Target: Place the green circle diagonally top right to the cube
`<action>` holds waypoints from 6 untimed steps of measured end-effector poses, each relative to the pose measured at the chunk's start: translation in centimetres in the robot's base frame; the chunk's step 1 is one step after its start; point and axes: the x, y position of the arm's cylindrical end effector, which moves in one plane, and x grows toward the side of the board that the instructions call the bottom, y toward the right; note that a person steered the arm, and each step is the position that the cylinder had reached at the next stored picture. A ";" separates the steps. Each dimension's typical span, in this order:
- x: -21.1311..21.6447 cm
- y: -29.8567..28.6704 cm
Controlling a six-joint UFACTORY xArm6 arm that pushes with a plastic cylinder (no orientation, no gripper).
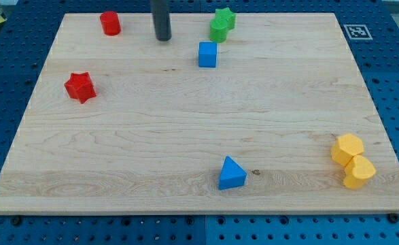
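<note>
A green circle (pixel 218 30) stands near the view's top, touching a green star (pixel 226 18) just above and right of it. A blue cube (pixel 207 54) sits just below and slightly left of the green circle. My tip (pixel 162 39) rests on the board to the left of both, about level with the green circle and apart from all blocks.
A red cylinder (pixel 110 23) is at the top left and a red star (pixel 80 87) at the left. A blue triangle (pixel 231 173) lies near the bottom. Two yellow blocks (pixel 347 149) (pixel 359 171) touch at the right edge of the wooden board (pixel 151 150).
</note>
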 end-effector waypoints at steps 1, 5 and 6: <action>-1.5 4.1; 3.4 13.1; 3.1 15.8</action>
